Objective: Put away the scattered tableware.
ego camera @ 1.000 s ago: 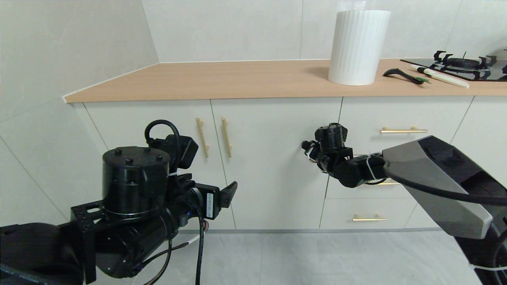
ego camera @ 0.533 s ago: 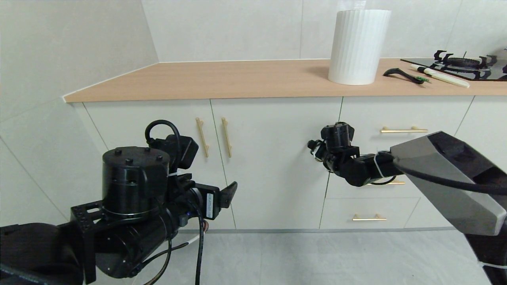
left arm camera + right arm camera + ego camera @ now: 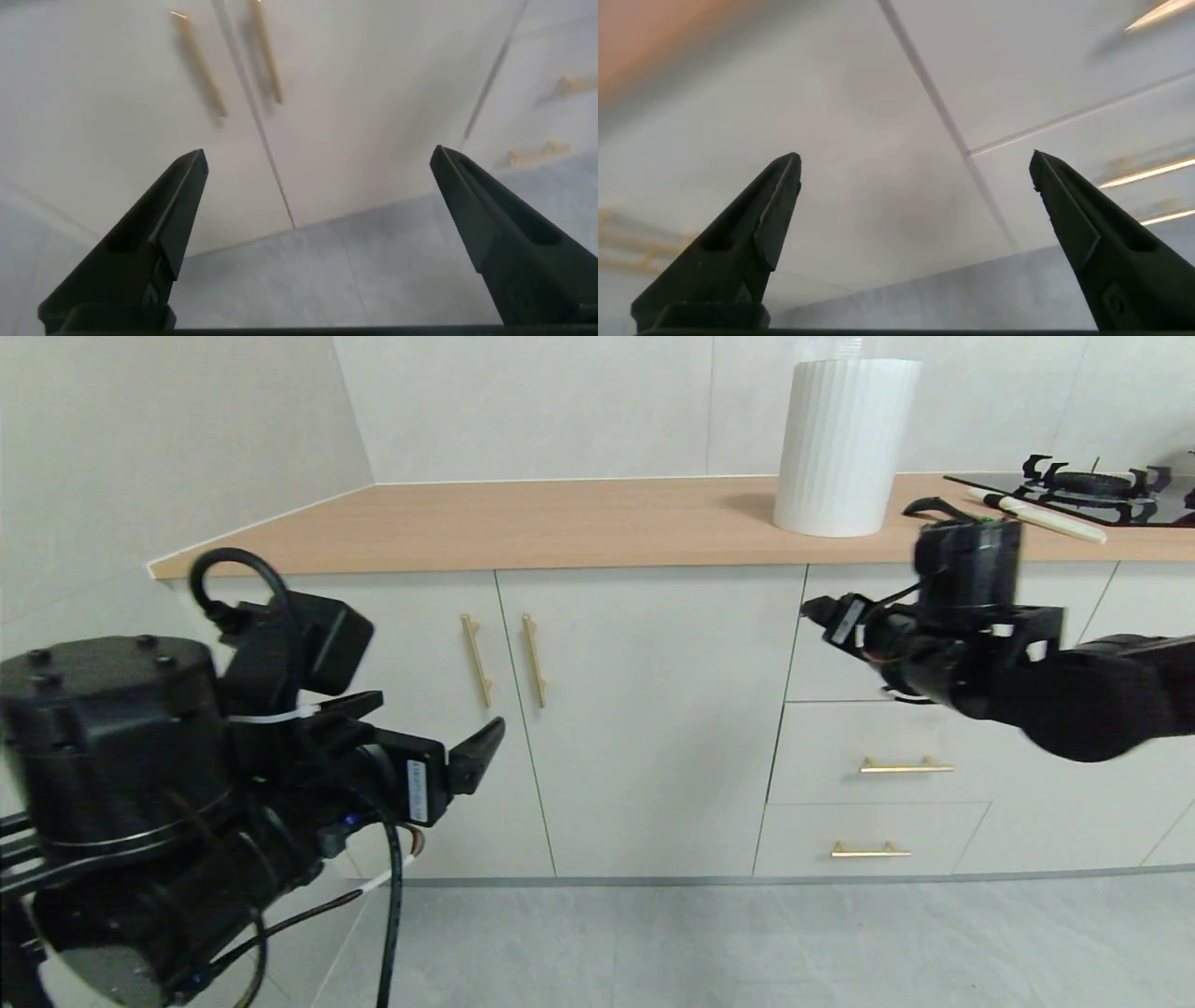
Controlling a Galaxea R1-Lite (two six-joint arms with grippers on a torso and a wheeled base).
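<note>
Tableware: black utensil [image 3: 936, 505] and white utensil [image 3: 1041, 518] lie on the counter [image 3: 560, 523], between the holder [image 3: 845, 448] and the stove [image 3: 1088, 485].
Right side: right claw [image 3: 914, 157] is spread wide and empty, before the drawers [image 3: 878, 737], below the counter edge.
Left side: left claw [image 3: 318, 154] is also spread and empty, low before the doors [image 3: 644, 709].
Direction: both utensils lie above the right claw and to its right; this arm is nearer.
Axis: white utensil runs slanted, far-left to near-right.

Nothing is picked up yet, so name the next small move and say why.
Probably lift the right gripper above the countertop edge toward the black utensil beside the white container: its jaws stand open and empty, below counter level in front of the drawers, and the utensil lies on top.
</note>
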